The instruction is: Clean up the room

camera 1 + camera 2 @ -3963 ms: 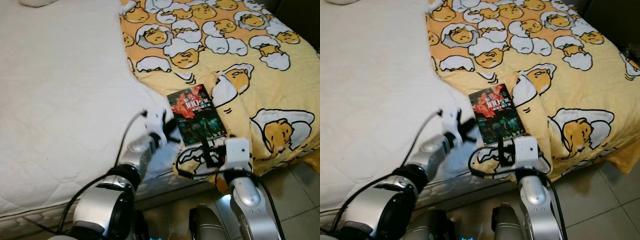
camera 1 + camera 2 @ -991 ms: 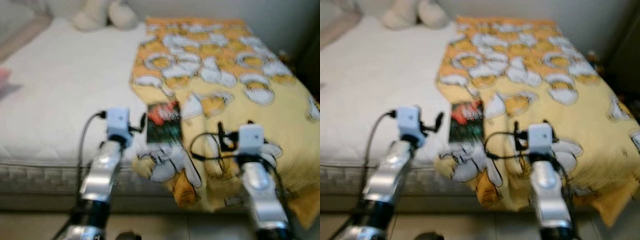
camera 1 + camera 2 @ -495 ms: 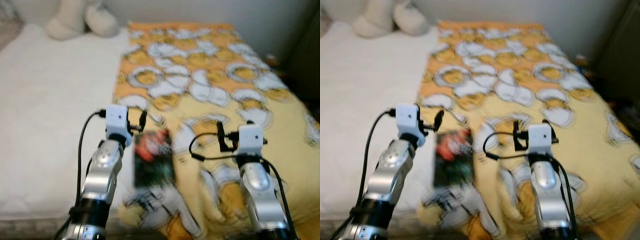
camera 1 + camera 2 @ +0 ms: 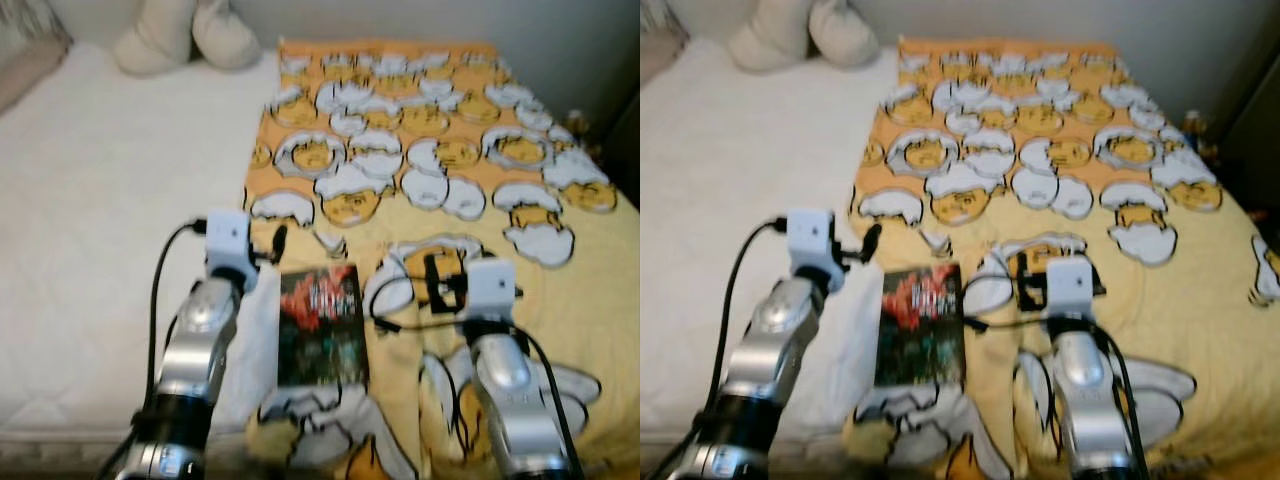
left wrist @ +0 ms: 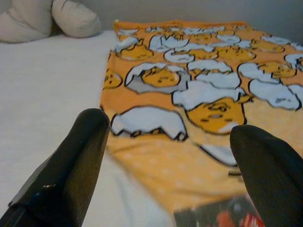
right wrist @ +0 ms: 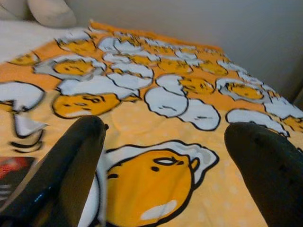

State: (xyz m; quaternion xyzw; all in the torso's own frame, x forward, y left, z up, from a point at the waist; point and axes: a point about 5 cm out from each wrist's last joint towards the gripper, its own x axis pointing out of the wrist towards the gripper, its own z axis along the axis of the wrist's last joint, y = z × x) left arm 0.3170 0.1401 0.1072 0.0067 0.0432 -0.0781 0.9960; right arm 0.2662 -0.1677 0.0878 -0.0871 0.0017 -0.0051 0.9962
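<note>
Both pincers point(image 5: 165, 156) point(image 6: 165, 161) gape empty on either side of the book point(image 4: 320, 325), now raised off the blanket point(image 4: 470, 120).

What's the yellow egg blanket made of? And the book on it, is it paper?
The blanket looks like soft printed cloth: it wrinkles and drapes over the bed's edge. The book seems to be paper with a smooth printed cover, lying flat and stiff; the blur hides whether it is glossy.

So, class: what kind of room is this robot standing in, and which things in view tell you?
Most likely a bedroom: a bed with a white mattress, a yellow cartoon-print blanket and pale cushions at its head.
</note>
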